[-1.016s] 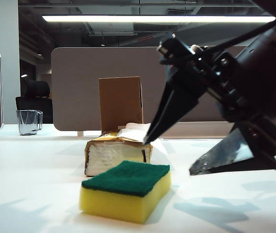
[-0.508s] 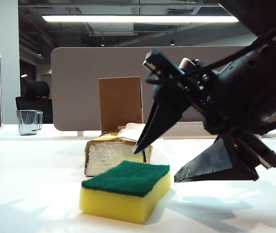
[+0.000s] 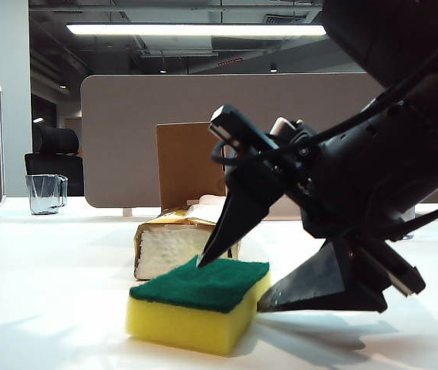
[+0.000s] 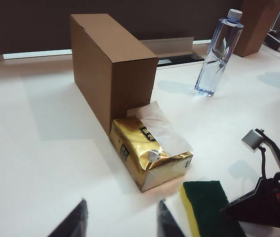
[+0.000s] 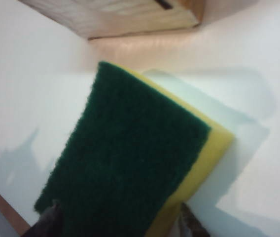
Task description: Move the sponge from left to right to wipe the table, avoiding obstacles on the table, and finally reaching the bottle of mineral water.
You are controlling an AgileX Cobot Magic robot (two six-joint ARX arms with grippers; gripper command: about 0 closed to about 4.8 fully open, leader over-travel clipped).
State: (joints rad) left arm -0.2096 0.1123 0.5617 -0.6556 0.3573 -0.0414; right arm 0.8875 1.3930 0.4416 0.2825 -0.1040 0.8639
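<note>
Three cams, all sharing the sponge.
Ext cam: table-level, near edge, facing far, close on sponge. L wrist: high, angled down, wider, sees box, bottle. R wrist: looks down, v. close.

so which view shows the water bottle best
The left wrist view: the bottle of mineral water stands upright and whole on the table, beyond the cardboard box. The exterior view shows only a sliver of its base, and the right wrist view shows none of it.
</note>
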